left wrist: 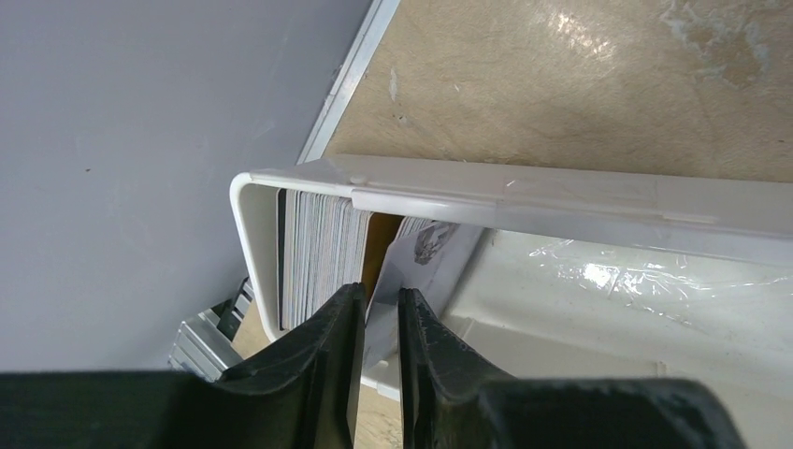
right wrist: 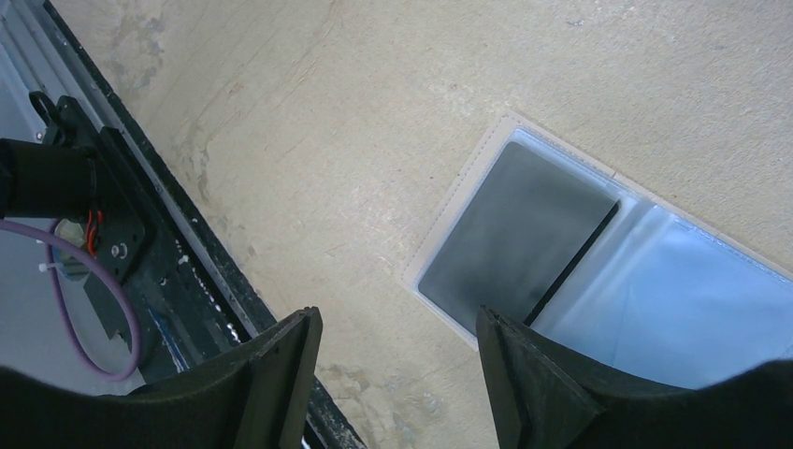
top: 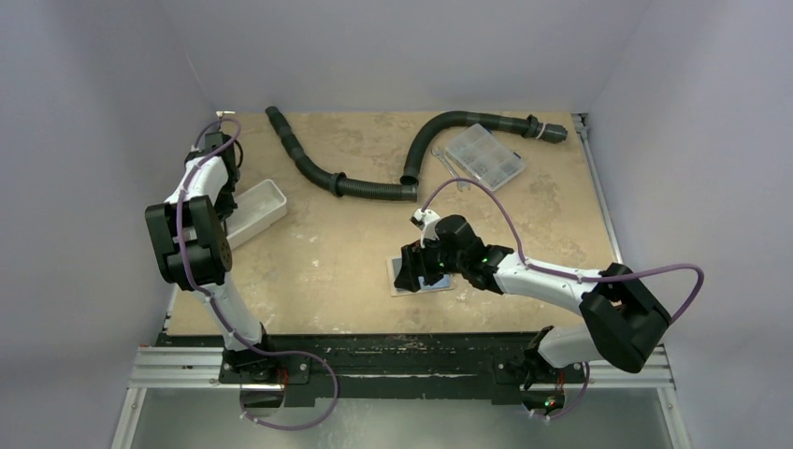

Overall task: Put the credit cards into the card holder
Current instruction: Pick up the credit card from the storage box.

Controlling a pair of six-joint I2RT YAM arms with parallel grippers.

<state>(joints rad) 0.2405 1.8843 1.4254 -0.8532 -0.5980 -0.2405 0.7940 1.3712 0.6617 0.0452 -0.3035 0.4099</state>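
Far left on the tan wooden table [top: 355,253], the white oblong plastic tray [left wrist: 248,224] holds grey credit cards [left wrist: 318,253] standing on edge. The left gripper [left wrist: 379,295], jaws nearly closed, is closing around one pale card [left wrist: 416,257]. Its target, the open tan-edged card holder [right wrist: 655,281], lies right and nearer, under the partly open right gripper [right wrist: 397,323].

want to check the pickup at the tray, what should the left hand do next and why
Probably close the left hand fully before lifting: its fingers flank one card leaning off the stack in the white tray, but a firm pinch isn't evident yet.
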